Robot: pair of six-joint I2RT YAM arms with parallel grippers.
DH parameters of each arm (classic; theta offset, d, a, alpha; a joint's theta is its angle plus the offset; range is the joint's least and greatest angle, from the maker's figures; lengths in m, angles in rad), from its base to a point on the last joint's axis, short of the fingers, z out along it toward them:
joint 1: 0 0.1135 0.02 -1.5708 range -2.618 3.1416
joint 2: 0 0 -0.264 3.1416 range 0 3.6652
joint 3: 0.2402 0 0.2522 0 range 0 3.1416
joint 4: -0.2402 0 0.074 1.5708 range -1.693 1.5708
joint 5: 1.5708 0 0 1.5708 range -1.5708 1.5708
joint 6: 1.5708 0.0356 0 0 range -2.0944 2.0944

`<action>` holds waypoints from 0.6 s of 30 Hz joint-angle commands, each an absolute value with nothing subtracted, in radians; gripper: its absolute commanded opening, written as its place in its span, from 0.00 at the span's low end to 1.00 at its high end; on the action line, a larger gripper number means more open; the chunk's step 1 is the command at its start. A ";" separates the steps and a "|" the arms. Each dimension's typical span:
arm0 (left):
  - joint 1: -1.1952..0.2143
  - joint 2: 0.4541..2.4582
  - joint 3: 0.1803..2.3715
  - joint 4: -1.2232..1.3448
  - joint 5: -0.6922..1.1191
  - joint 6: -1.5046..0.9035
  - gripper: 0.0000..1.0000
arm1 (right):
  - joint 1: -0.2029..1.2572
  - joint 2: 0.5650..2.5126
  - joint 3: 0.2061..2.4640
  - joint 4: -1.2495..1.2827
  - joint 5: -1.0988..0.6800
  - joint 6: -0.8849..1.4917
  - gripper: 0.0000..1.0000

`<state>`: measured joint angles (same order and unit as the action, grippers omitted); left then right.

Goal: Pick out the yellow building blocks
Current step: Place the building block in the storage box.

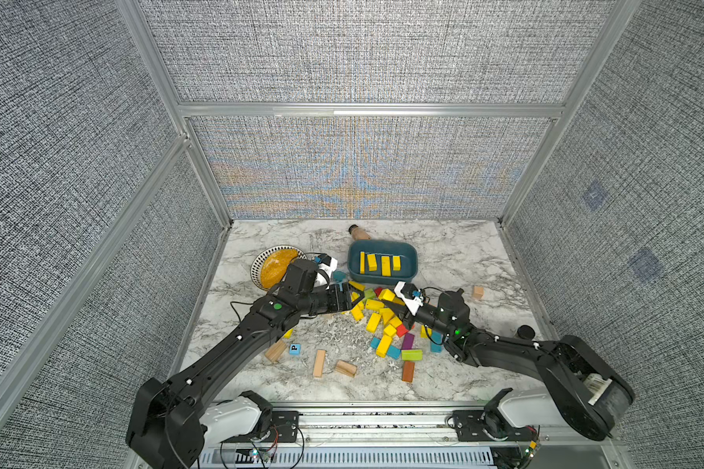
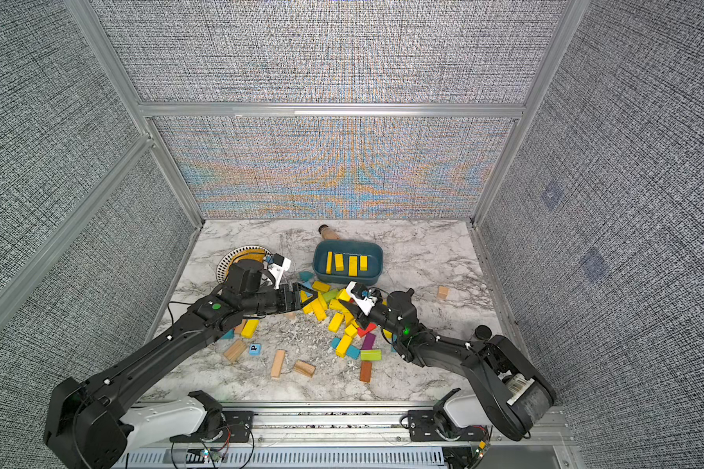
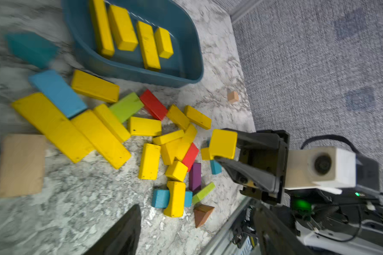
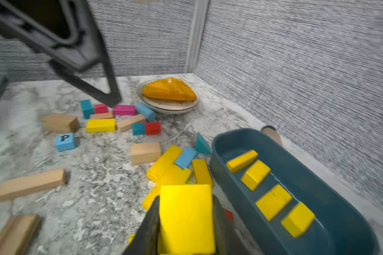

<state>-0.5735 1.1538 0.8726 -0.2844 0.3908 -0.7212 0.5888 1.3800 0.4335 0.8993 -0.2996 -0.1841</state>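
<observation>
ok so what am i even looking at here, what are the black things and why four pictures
Two black robot arms reach over a marble-patterned table. Two pictures look down from a camera head overhead; the other two come from a camera on each arm's wrist. Painted and plain wooden blocks lie scattered on the table, and four yellow wooden blocks already sit in a dark blue plastic tub. The right arm's fingers are closed on a small yellow wooden block. The left arm's fingers look open and empty.
</observation>
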 commanded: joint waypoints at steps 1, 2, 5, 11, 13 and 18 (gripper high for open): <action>-0.572 1.114 0.871 -0.403 0.081 -0.760 0.81 | 0.586 1.394 0.509 0.880 -0.080 -0.028 0.09; -0.571 1.103 0.865 -0.425 0.013 -0.767 0.81 | 0.586 1.413 0.576 0.769 0.003 0.023 0.07; -0.571 1.088 0.856 -0.499 -0.141 -0.795 0.80 | 0.580 1.520 0.824 0.400 0.160 0.156 0.03; -0.564 1.120 0.855 -0.587 -0.219 -0.815 0.80 | 0.552 1.790 1.192 0.008 0.171 0.234 0.00; -0.566 1.134 0.858 -0.601 -0.221 -0.812 0.80 | 0.542 1.863 1.280 -0.047 0.150 0.237 0.00; -0.563 1.159 0.865 -0.620 -0.234 -0.793 0.80 | 0.517 2.040 1.478 -0.147 0.103 0.217 0.00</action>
<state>-0.5644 1.1530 0.8577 -0.5900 -0.1982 -0.8047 0.5266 1.9839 1.4155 -0.0292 0.1181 0.2073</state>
